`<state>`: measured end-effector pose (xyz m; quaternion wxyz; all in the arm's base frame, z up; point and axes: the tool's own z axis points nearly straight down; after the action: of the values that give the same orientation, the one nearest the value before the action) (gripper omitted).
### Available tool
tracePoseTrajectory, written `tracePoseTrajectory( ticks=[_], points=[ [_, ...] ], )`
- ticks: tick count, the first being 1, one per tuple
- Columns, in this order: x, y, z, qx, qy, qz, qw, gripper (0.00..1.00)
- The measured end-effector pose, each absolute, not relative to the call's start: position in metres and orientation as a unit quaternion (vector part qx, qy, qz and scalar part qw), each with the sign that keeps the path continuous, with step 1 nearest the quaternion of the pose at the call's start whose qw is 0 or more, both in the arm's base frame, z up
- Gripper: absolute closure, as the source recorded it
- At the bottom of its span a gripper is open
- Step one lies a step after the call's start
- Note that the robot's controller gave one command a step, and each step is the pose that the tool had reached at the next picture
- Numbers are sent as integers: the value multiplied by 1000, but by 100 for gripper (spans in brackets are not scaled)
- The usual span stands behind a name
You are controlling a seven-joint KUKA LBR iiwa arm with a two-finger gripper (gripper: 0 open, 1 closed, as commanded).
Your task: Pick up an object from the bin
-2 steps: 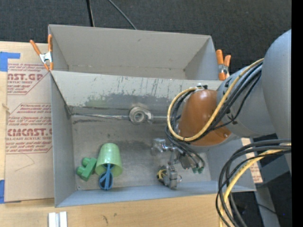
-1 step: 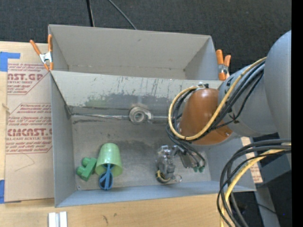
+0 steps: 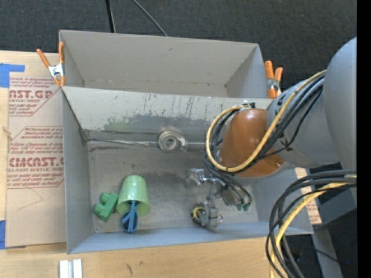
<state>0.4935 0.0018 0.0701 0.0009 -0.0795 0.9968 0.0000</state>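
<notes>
At the gripper (image 3: 207,208): could not tell open from closed (wrist hardware and cabling crowded that spot). Hung low over the floor of the bin (image 3: 162,62), near its front edge and toward the front-right corner. Touched, or nearly touched, a small dark item with a yellow spot (image 3: 199,214) lying there by the front wall; could not confirm any hold on it. Judged the likeliest pick, being alone on that side.

Lay well apart from that spot: a grey ring (image 3: 168,140) at the back edge of the floor, roughly mid-width; a pale green cup (image 3: 134,193) on its side near the front-left corner, mouth toward the front wall, with a blue tool (image 3: 129,220) poking out; a green block (image 3: 105,207) just beside the cup, toward the left wall. Judged harder to take, being bunched together.

Extended in over the right edge of the bin. Carried the orange wrist cover (image 3: 249,141) above the right half of the floor, pointed steeply downward, with yellow and black cables (image 3: 272,132) looped around it. Suited a straight upward lift.
</notes>
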Motion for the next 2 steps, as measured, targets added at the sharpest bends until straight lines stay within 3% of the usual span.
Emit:
tracePoseTrajectory(
  ticks=[1, 2],
  points=[
    [494, 2, 71, -80, 997, 0, 2, 100],
    [493, 2, 70, -80, 997, 0, 0, 0]
  ],
)
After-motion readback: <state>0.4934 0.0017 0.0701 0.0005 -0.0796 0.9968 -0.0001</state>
